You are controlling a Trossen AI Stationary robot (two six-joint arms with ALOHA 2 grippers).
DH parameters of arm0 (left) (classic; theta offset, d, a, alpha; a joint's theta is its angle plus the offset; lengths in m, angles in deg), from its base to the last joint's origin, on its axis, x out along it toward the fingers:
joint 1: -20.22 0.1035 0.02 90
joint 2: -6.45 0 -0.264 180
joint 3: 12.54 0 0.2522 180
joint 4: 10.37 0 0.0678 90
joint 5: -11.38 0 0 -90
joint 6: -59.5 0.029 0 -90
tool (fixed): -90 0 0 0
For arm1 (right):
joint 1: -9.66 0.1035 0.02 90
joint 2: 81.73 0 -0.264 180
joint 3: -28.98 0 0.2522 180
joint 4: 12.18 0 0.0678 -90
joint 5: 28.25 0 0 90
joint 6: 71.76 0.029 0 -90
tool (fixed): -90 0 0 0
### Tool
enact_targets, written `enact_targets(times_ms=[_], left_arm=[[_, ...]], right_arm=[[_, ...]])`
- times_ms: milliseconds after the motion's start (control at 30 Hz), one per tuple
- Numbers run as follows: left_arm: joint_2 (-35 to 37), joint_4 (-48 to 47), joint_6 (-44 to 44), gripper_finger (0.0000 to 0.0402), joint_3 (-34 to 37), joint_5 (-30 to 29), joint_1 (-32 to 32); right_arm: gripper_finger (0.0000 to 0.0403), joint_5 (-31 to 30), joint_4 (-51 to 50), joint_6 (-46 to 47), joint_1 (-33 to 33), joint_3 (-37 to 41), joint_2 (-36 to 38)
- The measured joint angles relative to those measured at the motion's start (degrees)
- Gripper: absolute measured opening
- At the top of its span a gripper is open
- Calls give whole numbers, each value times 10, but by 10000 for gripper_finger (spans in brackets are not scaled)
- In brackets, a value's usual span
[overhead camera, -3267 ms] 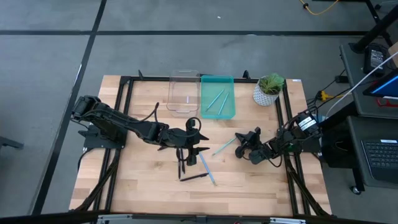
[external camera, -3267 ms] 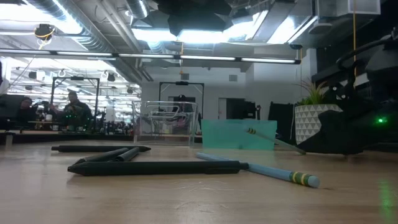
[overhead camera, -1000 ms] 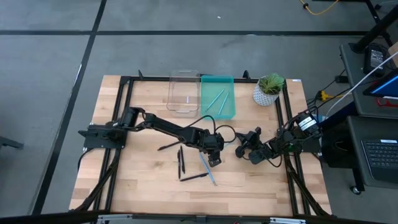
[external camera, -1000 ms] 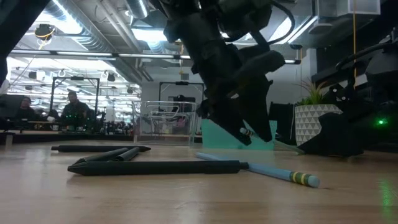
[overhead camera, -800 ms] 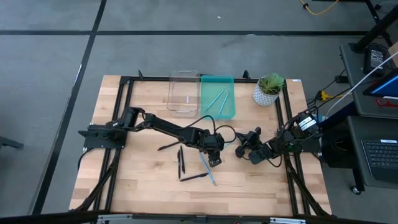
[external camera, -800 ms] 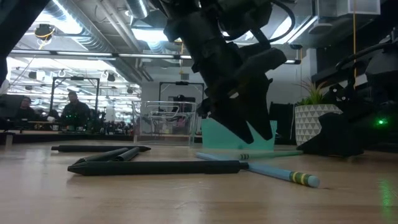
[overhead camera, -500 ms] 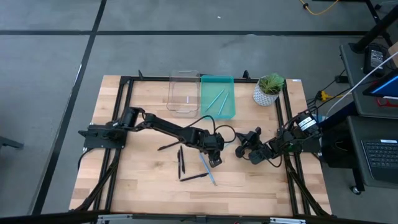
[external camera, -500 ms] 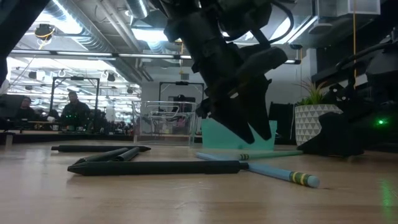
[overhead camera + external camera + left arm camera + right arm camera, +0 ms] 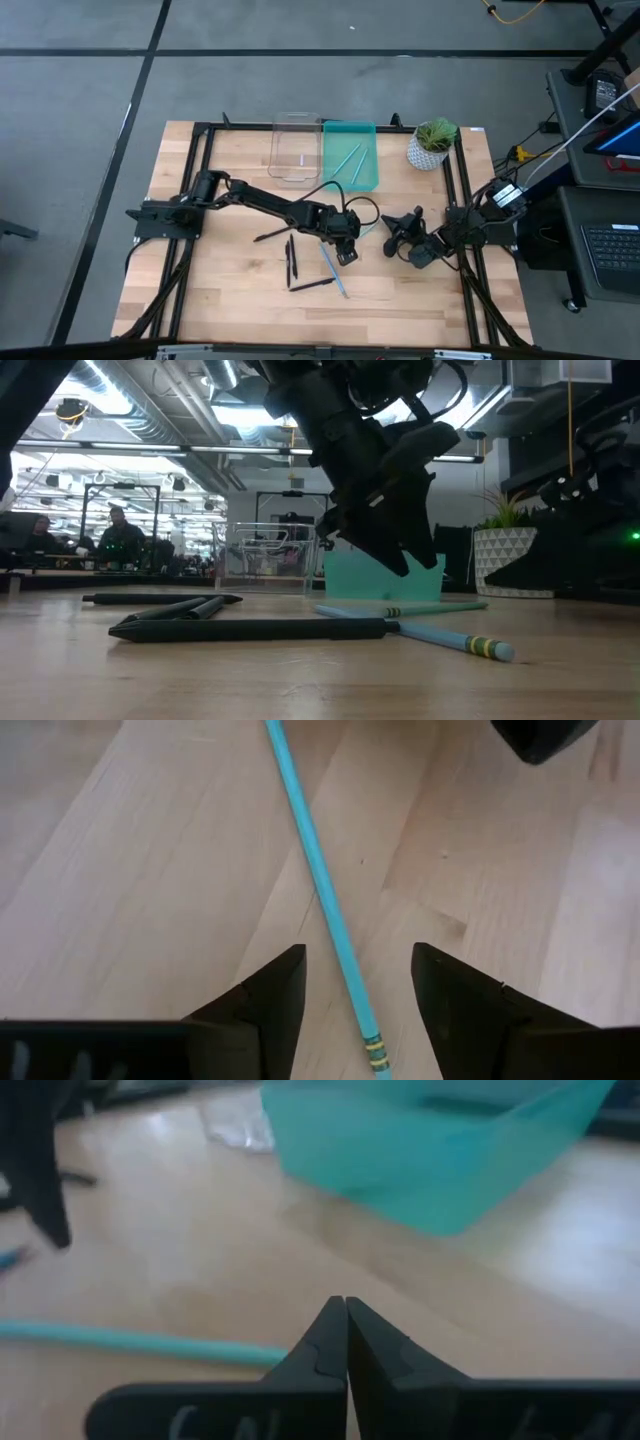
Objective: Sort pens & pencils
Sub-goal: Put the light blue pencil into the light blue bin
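A light teal pencil (image 9: 318, 890) lies flat on the wooden table, its banded end (image 9: 373, 1050) toward my left gripper. My left gripper (image 9: 355, 975) hovers just above it, slanting down and open, one finger on either side, touching nothing. In the low view the fingertips (image 9: 412, 565) stand clear above this pencil (image 9: 440, 606). My right gripper (image 9: 346, 1305) is shut and empty, low over the table right of the same pencil (image 9: 150, 1342). Another teal pencil (image 9: 335, 272) and four black pens (image 9: 292, 258) lie on the table nearer the front.
A teal bin (image 9: 365, 175) holding two teal pencils and a clear bin (image 9: 295, 150) stand side by side at the far edge. A potted plant (image 9: 432, 142) stands at the far right. A black metal frame rims the table, and a cable loops over my left wrist.
The teal pencil's banded end, which stood raised above the table a second ago, has dropped, and the pencil now lies flat under my left gripper. In the low view my right arm has risen a little.
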Motion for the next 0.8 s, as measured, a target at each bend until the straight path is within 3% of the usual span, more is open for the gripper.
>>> enact_targets(times_ms=[100, 433, 800], left_arm=[[0, 0, 4, 175, 0, 0, 3], [0, 0, 17, 177, 0, -2, 6], [0, -1, 19, 178, 0, -3, 6]], right_arm=[[0, 35, -1, -4, -16, 0, 0], [0, 64, 1, -75, -56, -27, 0], [0, 61, -16, -33, -64, -26, -28]])
